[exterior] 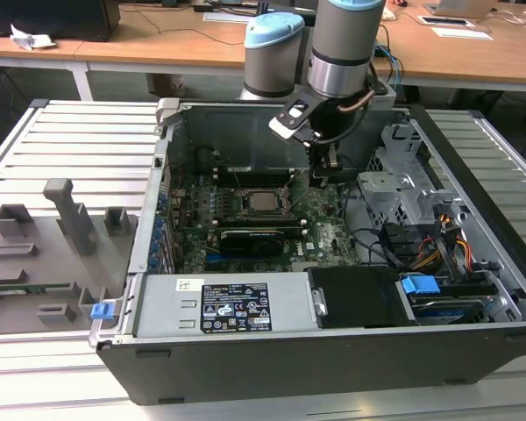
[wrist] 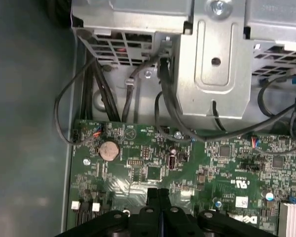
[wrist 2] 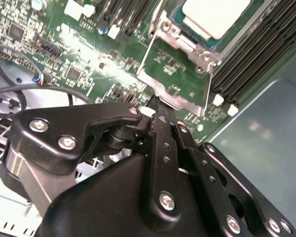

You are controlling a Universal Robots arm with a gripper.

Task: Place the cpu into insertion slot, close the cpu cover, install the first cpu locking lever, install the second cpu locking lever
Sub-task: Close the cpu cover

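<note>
The cpu [exterior: 263,201], a pale silvery square, lies flat in the insertion slot [exterior: 244,204] on the green board; in the second wrist view the cpu [wrist 2: 212,15] sits inside the slot's metal rim [wrist 2: 175,30]. The cpu cover [wrist 2: 206,81], a thin metal frame with green board showing through its cut-out, stands flipped open beside the slot, on the gripper's side. My gripper [exterior: 323,180] hangs low over the board at the exterior view's right of the slot. Its black fingers [wrist: 164,197] are pressed together with nothing between them, and the gripper's tip [wrist 2: 155,103] is close to the cover's free edge.
A metal drive cage [exterior: 403,189] with cable bundles [exterior: 438,241] stands just to the exterior view's right of the gripper. A black card [exterior: 254,237] and the power supply [exterior: 219,307] lie nearer the case front. Memory slots [wrist 2: 256,49] flank the socket. Grey fixtures [exterior: 61,219] stand outside the case.
</note>
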